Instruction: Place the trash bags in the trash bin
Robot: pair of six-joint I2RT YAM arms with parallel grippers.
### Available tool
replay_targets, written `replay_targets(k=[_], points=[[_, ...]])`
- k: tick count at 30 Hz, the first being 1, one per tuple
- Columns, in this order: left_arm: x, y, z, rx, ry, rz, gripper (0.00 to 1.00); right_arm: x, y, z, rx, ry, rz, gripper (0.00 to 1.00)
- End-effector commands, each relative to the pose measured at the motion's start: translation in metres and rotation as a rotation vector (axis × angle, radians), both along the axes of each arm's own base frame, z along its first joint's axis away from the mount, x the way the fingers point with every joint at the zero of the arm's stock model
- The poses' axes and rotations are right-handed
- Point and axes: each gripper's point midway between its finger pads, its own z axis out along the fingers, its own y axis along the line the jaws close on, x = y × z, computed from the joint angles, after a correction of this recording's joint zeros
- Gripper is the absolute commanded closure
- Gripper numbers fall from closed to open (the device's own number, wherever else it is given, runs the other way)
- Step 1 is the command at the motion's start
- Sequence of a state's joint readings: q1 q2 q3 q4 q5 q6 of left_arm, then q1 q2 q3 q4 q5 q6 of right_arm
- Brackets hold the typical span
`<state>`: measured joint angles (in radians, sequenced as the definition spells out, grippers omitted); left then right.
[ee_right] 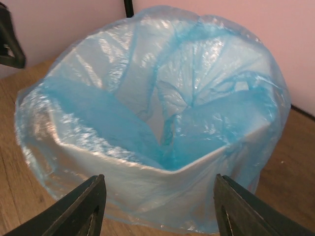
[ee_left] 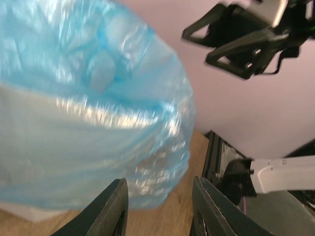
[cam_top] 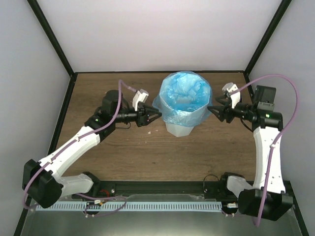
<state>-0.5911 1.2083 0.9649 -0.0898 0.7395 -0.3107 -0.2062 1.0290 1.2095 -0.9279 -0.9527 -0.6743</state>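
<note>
The light-blue trash bag [cam_top: 186, 96] lines the white trash bin [cam_top: 180, 129] at mid table, its edge folded down over the rim. My left gripper [cam_top: 158, 117] is open and empty just left of the bin, close to the bag's hanging edge [ee_left: 147, 162]. My right gripper [cam_top: 211, 108] is open and empty just right of the bin. In the right wrist view the bag [ee_right: 162, 113] fills the bin's mouth, and the bin's rim [ee_right: 147, 164] lies between my open fingers [ee_right: 83, 209].
The wooden table [cam_top: 123, 147] has black frame posts and white walls around it. The right arm's gripper shows in the left wrist view [ee_left: 246, 39]. Cables run along the near edge [cam_top: 147, 204].
</note>
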Motion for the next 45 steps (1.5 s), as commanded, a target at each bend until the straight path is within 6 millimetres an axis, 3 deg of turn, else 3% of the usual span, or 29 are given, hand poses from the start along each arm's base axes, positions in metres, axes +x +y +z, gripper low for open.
replay_targets(k=[1,3,5,11,15,17,19,23,27,32,36,39,41,45], points=[[0.017,-0.002,0.051,-0.104,-0.111,0.100,0.64,0.020,-0.003,0.019,0.095,0.022,-0.052,0.39],[0.025,-0.006,0.055,-0.132,-0.102,0.119,0.75,0.019,0.001,0.027,0.137,0.021,-0.026,0.39],[0.028,-0.013,0.044,-0.124,-0.094,0.101,0.81,0.019,0.003,0.028,0.156,0.030,-0.014,0.39],[0.022,-0.040,-0.044,0.033,-0.110,0.081,0.85,0.021,-0.002,0.010,0.133,0.041,-0.058,0.38],[0.024,-0.052,-0.110,0.117,-0.013,0.110,0.86,0.022,-0.003,0.008,0.141,0.053,-0.067,0.38],[0.029,-0.050,-0.133,0.161,0.039,0.146,0.85,0.025,-0.004,0.009,0.145,0.061,-0.081,0.38],[0.030,-0.048,-0.142,0.185,0.059,0.161,0.84,0.028,-0.006,0.010,0.150,0.069,-0.091,0.38],[0.022,-0.037,-0.128,0.164,0.030,0.179,0.82,0.036,-0.014,0.011,0.153,0.083,-0.138,0.38],[0.017,-0.018,-0.116,0.173,0.002,0.233,0.81,0.053,-0.036,0.008,0.143,0.096,-0.236,0.39],[0.007,-0.007,-0.078,0.083,-0.065,0.245,0.77,0.022,-0.013,-0.003,0.136,0.073,-0.035,0.46],[-0.021,-0.031,-0.040,0.019,-0.203,0.083,0.61,0.013,-0.009,-0.019,0.072,0.036,-0.035,0.50],[-0.044,-0.064,-0.016,0.060,-0.340,0.000,0.57,0.014,-0.012,-0.032,0.055,0.059,-0.055,0.51],[-0.050,-0.081,-0.010,0.096,-0.394,-0.032,0.57,0.015,-0.012,-0.038,0.058,0.076,-0.057,0.51],[-0.047,-0.106,-0.020,0.205,-0.491,-0.046,0.55,0.014,-0.011,-0.039,0.073,0.088,-0.059,0.52]])
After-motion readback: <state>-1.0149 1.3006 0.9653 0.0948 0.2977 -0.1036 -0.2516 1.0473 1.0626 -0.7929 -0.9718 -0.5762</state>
